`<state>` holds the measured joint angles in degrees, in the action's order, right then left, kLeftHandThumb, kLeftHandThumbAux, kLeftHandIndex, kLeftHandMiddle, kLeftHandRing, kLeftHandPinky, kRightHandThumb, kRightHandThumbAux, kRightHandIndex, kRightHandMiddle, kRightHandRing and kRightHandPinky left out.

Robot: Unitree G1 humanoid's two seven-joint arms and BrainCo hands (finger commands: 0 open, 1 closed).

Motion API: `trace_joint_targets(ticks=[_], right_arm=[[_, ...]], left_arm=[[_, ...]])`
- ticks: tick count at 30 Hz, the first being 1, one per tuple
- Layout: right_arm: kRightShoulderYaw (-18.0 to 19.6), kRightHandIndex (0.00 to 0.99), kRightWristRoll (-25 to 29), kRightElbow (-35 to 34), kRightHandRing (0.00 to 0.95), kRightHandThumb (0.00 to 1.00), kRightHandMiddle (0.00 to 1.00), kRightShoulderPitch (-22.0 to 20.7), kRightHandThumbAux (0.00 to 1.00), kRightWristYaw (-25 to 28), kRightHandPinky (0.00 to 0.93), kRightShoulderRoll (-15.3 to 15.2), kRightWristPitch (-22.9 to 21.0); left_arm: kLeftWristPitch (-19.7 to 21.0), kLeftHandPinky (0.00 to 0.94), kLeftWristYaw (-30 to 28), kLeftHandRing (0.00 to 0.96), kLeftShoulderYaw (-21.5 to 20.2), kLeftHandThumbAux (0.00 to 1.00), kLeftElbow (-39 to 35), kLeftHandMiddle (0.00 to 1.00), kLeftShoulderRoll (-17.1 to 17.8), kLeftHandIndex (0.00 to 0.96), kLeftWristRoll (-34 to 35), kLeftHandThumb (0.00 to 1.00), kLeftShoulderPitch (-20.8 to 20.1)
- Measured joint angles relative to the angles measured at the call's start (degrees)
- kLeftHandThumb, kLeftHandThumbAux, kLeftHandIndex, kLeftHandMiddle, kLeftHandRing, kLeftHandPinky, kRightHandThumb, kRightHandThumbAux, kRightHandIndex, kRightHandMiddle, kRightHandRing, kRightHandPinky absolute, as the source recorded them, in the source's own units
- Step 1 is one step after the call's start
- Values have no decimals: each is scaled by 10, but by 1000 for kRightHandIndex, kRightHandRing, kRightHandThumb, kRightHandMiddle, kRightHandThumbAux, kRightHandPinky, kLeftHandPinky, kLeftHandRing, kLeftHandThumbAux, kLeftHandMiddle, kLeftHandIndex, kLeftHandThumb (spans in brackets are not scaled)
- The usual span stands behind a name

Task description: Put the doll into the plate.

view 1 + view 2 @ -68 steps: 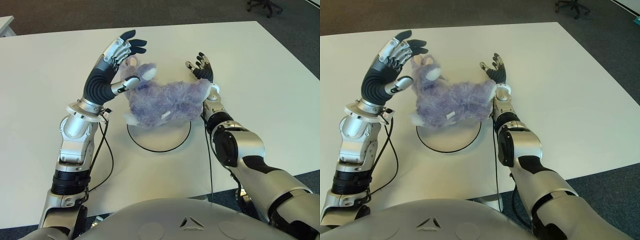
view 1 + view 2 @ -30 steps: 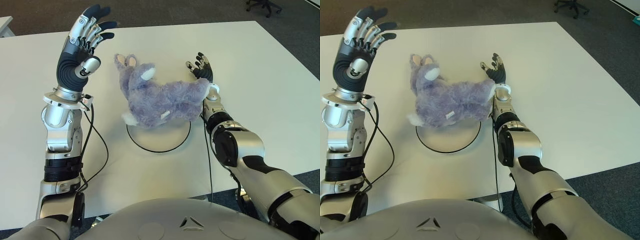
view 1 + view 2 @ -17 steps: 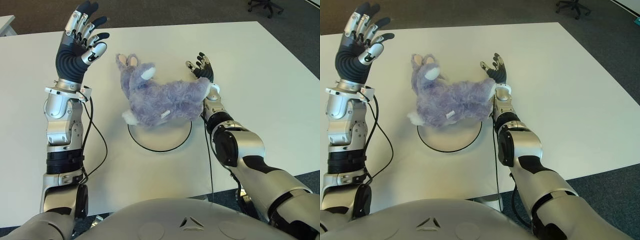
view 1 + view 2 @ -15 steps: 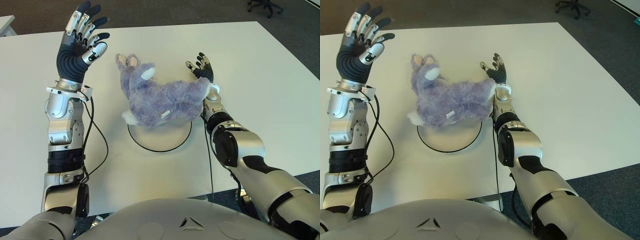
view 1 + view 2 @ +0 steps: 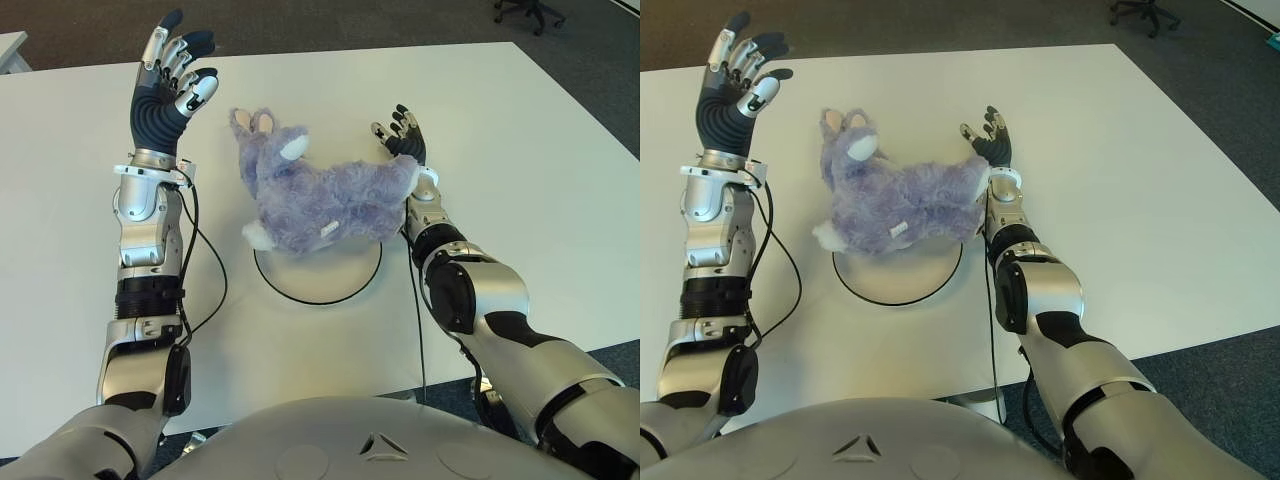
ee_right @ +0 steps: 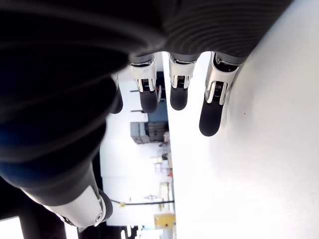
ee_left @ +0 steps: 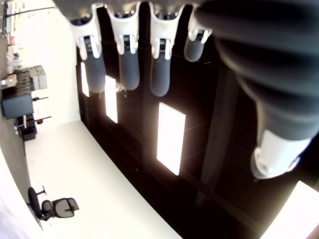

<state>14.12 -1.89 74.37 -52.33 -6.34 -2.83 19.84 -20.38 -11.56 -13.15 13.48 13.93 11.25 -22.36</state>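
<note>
- Left eye view shows the right robot hand [image 5: 404,135] with fingers spread, holding nothing, just beside the doll's rear end.
- Raised well above the desk [image 5: 520,170], the left robot hand [image 5: 172,75] is open and empty too, clear of the doll's head.
- Between them the doll [image 5: 320,198] lies on its side, long axis running hand to hand, body over the plate [image 5: 318,278], head overhanging the far-left rim.
- Nearer is the right hand; any nudge would probably come from it.
- Both wrist views confirm bare fingers but only the left one shows a bit of the doll.

Head stereo pair downward over table [image 5: 520,130]; close wrist views.
</note>
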Motion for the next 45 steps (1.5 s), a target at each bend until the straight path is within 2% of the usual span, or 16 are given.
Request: trace_joint_targets(ticks=[12,21,28,36,40,44,45], right_arm=[[0,66,0,-1,0,353,11,0,785,0,0,-2,0],[-1,78,-1,-1,0,403,15,0,788,-2,0,-3,0],[0,102,0,-1,0,394,11,0,788,-2,0,-3,0],[0,101,0,-1,0,391,12,0,786,-1,0,-4,0],[0,82,0,-1,0,319,7,0,793,-1,0,-5,0],[-1,83,-1,0,0,312,9,1,792,-2,0,-6,0],[-1,110,-1,0,0,326,14,1,788,-2,0,-6,0]], left_arm=[[-25,267,15,218,-2,513,48,170,0,22,-6,91,-23],[-26,260,26,228,-2,478,80,188,0,16,-11,67,-40],[-28,243,31,224,-3,472,117,189,0,23,-12,54,-56],[-28,262,37,230,-7,473,148,198,0,28,-12,36,-66],[-30,313,38,247,-13,494,167,211,0,49,-12,18,-72],[-33,326,38,253,-17,498,187,212,1,57,-12,13,-81],[-35,323,38,257,-18,499,191,214,1,61,-11,6,-82]])
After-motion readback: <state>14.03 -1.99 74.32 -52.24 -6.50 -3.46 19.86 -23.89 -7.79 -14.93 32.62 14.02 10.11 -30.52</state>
